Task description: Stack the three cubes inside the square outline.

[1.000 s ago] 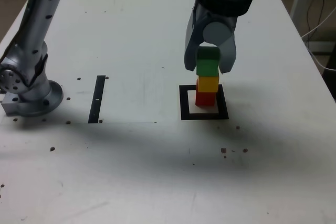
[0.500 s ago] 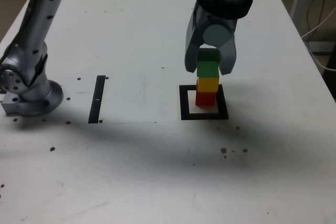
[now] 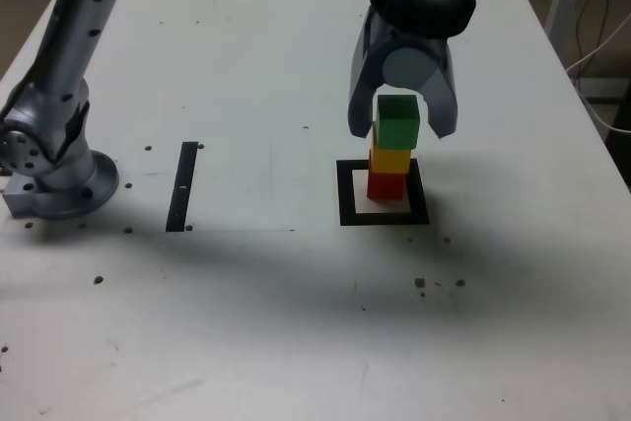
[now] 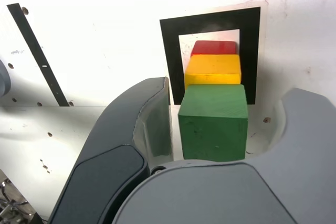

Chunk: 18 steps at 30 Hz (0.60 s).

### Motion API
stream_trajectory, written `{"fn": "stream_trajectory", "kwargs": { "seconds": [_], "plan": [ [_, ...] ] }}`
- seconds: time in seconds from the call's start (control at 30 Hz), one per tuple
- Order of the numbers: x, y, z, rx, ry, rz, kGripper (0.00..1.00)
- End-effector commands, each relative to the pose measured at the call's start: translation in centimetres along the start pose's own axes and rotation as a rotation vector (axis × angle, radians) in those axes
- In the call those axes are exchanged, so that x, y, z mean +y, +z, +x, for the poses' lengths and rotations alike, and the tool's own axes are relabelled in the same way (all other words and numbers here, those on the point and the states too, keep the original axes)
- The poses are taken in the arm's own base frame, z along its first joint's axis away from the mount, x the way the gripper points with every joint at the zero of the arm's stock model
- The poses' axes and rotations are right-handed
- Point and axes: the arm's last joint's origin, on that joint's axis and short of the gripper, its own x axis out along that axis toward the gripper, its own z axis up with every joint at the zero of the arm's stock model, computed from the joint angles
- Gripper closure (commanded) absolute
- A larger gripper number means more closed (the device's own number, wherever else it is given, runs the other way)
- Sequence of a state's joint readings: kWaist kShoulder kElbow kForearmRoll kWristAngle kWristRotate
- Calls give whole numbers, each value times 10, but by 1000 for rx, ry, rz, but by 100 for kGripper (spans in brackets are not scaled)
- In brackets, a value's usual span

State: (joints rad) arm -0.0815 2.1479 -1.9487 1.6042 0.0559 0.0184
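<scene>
The three cubes stand as one tower inside the square outline: red at the bottom, yellow in the middle, green on top. My gripper hangs over the tower, open. Its jaws straddle the green cube with a gap on each side. The wrist view shows the same: the green cube sits free between the fingers, with yellow, red and the black frame below it.
A narrow black strip lies on the white table toward the exterior view's left, with the arm's base beyond it. Small dark specks dot the table. Cables hang off the table's edge at the exterior view's right.
The jaws have spread apart and let go of the green cube, which stays on the yellow one. The green cube has shifted slightly right; the yellow and red ones have not moved.
</scene>
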Motion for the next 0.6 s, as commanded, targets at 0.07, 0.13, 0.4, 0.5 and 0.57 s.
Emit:
{"fn": "stream_trajectory", "kwargs": {
  "seconds": [0.07,0.13,0.4,0.5,0.57],
  "plan": [
    [1,-5,-1,12,2,1,2],
    [1,-7,-5,0,4,1,2],
    [3,-34,-32,-91,19,15,1],
    [3,-51,-45,-133,21,17,1],
    [2,-65,-54,-164,22,20,1]
  ]
}}
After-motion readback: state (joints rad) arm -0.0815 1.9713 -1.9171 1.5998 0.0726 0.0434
